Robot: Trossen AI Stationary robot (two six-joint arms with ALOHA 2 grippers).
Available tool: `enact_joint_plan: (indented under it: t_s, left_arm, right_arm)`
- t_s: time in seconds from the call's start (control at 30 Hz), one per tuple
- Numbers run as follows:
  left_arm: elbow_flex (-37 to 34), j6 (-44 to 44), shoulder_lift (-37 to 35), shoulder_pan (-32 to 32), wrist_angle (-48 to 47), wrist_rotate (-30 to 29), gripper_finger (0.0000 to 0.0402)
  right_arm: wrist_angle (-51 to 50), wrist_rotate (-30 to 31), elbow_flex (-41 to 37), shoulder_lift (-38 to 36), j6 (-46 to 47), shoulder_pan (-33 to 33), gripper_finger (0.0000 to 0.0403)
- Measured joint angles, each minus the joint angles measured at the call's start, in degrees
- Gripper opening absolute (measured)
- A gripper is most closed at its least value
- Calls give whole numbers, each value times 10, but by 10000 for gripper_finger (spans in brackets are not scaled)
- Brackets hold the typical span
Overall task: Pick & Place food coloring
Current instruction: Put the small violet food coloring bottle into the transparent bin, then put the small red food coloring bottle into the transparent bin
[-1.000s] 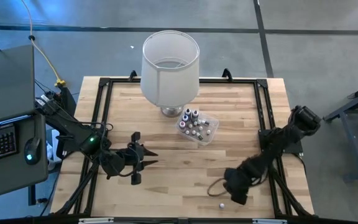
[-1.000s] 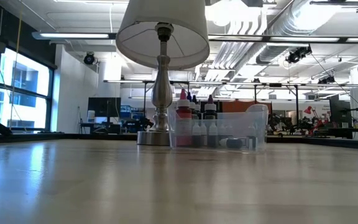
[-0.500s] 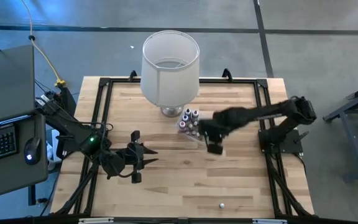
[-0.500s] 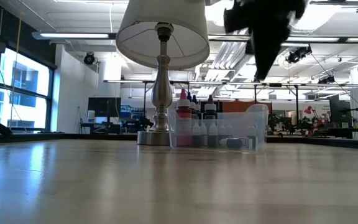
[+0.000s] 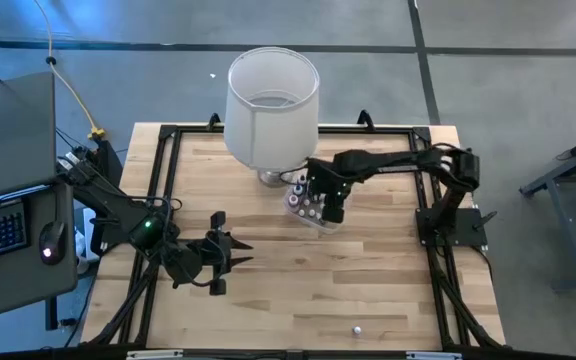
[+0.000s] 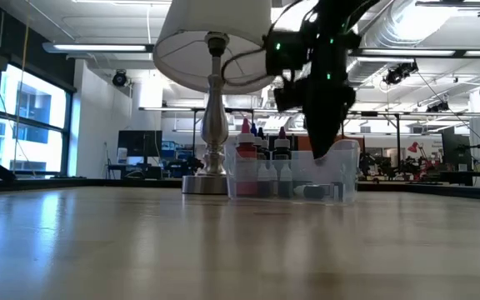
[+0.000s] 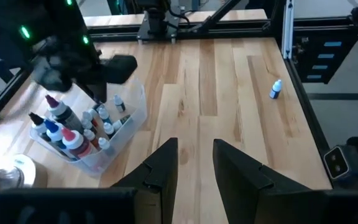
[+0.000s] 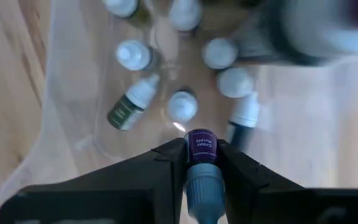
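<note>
A clear plastic tub (image 5: 320,206) stands beside the lamp base and holds several small white-capped food coloring bottles (image 8: 182,106), some upright and some lying down. My right gripper (image 5: 333,208) hangs over the tub, pointing down, shut on one small purple-labelled bottle (image 8: 201,148). One more bottle (image 5: 356,328) stands alone on the wood near the table's near edge. My left gripper (image 5: 232,262) stands open above the table's left half, with nothing between its fingers (image 7: 166,165). My right gripper pinches the small bottle between its two fingers, at the purple-labelled part (image 8: 201,142). The fingers come from above and point down. The bottle is lifted clear, over the bottles in the tub (image 8: 61,93).
A tall lamp with a big white shade (image 5: 272,108) and a metal foot (image 6: 212,179) stands right behind the tub. Black rails (image 5: 158,200) frame the tabletop. Bare wood lies between the tub and the near edge.
My right gripper has swung from the table's near right part toward the far edge and the left, turning as it went. It now hangs over the tub. The lone bottle near the near edge has stayed where it was.
</note>
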Motion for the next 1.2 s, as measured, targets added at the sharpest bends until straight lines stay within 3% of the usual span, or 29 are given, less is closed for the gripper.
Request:
enact_joint_plan:
  t_s: [0.43, 0.73, 0.93, 1.13, 1.2]
  left_arm:
    - [0, -1, 0, 0, -12, 30, 99]
    - [0, -1, 0, 0, -19, 39, 99]
    - [0, -2, 0, 0, -16, 35, 99]
    - [0, -1, 0, 0, -6, 33, 99]
    - [0, -1, 0, 0, -6, 33, 99]
  right_arm:
    - [31, 16, -4, 67, 5, 9, 85]
    - [27, -3, -4, 60, 5, 10, 159]
    - [-128, -17, 63, 55, 45, 28, 171]
    - [-271, 55, 189, 54, 66, 92, 150]
    - [-301, 53, 229, 54, 106, 118, 143]
